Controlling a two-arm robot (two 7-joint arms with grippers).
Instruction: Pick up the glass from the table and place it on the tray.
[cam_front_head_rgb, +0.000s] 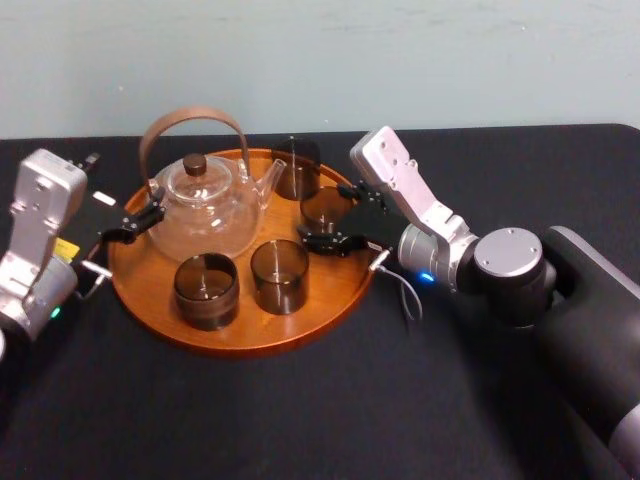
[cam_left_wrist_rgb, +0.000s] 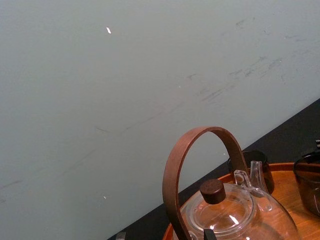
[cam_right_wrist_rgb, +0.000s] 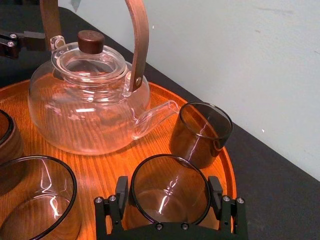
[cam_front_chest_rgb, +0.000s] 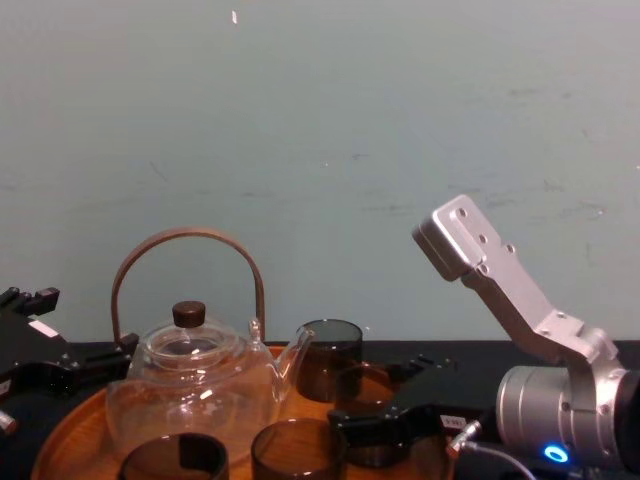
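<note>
Black cloth is covering the table (cam_front_head_rgb: 450, 400) from edge to edge, and the round wooden tray (cam_front_head_rgb: 250, 338) is sitting left of centre in the head view, carrying a clear teapot (cam_front_head_rgb: 205, 205). The right gripper (cam_front_head_rgb: 326, 214) is reaching in from the right of that frame, and its jaws are open on two sides of the glass (cam_right_wrist_rgb: 170, 192) — not clamped on it, as the lower middle of the right wrist view is showing. That glass is over the tray's right-hand part, inside the rim. Whether its base is touching the wood, I cannot tell. I'm reading this as the placing step, and nearly finished.

What is it calling for? A slow, careful retreat of the open jaws with no twist. Room is tight: the spout (cam_right_wrist_rgb: 150, 117) is pointing into the space just beyond, and a second glass (cam_right_wrist_rgb: 201, 131) is standing near, toward the upper right of the wrist frame. A third glass (cam_front_head_rgb: 206, 290) and a fourth glass (cam_front_head_rgb: 279, 275) are waiting at the tray's lower edge in the head view.

Once both fingers are clear of the walls, the retreat should be going straight back toward the right — any sideways drift is risking a tip or a knock. The left gripper (cam_front_head_rgb: 130, 225) is hanging at the tray's left rim beside the teapot, jaws apart, holding nothing.
</note>
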